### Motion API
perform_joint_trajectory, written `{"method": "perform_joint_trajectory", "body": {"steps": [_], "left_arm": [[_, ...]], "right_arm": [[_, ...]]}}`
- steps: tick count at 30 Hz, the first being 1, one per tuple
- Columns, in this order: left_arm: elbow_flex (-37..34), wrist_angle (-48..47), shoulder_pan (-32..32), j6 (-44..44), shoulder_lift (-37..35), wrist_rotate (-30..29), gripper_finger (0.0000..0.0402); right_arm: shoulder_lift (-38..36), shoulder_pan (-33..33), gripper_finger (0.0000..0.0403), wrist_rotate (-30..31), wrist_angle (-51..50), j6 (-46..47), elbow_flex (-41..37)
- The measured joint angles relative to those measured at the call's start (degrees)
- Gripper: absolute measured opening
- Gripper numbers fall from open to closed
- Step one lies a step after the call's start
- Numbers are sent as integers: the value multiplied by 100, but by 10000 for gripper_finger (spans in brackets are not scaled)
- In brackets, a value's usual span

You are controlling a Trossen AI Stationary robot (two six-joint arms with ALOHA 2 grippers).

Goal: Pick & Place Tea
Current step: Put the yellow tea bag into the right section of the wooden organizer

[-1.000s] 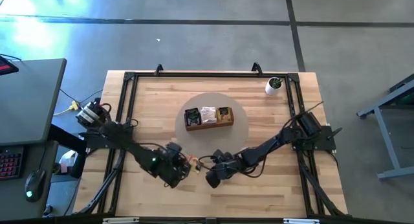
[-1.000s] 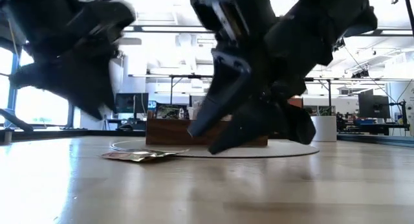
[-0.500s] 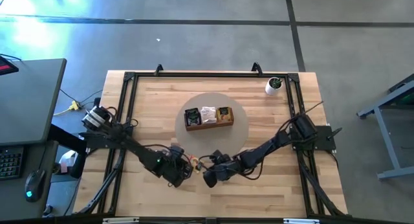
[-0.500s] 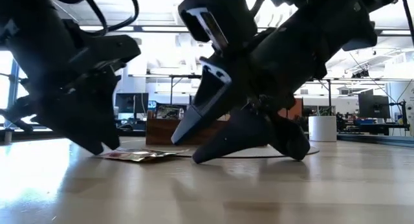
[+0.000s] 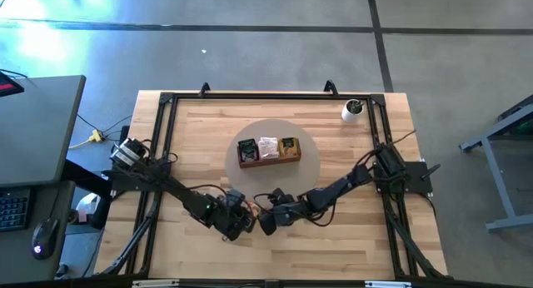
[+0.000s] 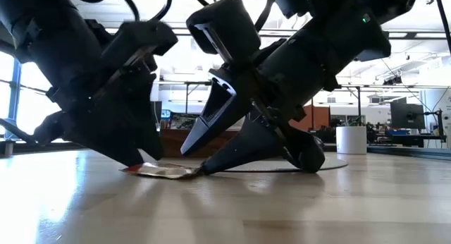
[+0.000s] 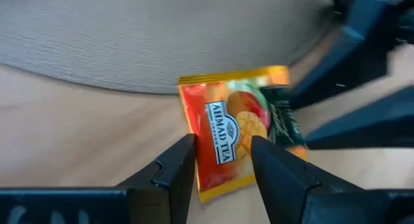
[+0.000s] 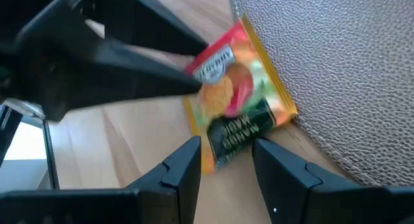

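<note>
Left wrist view, glossy flat orange tea sachet on wood, both grippers parted astride it.

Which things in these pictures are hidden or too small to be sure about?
- High view: the tea sachet is almost covered by the left gripper and right gripper.
- High view: what fills the wooden tray is too small to read.
- Low view: both arms hide most of the tray; whether the fingertips touch the sachet is unclear.
- Right wrist view: the left gripper is blurred.
</note>
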Motion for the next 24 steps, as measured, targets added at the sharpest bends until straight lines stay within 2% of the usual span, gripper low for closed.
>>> {"method": "perform_joint_trajectory", "body": {"steps": [5,13,18,24], "left_arm": [[-1,361,-47,59,11,108,150],[-1,420,-46,33,11,63,150],[-1,548,-136,-84,15,-34,150],[10,1235,-235,-160,361,-177,150]], "right_arm": [[0,-15,138,-132,110,-109,-13],[0,130,138,-337,102,-179,-14],[-4,376,138,-29,-279,168,9],[-20,524,138,199,-717,721,11]]}}
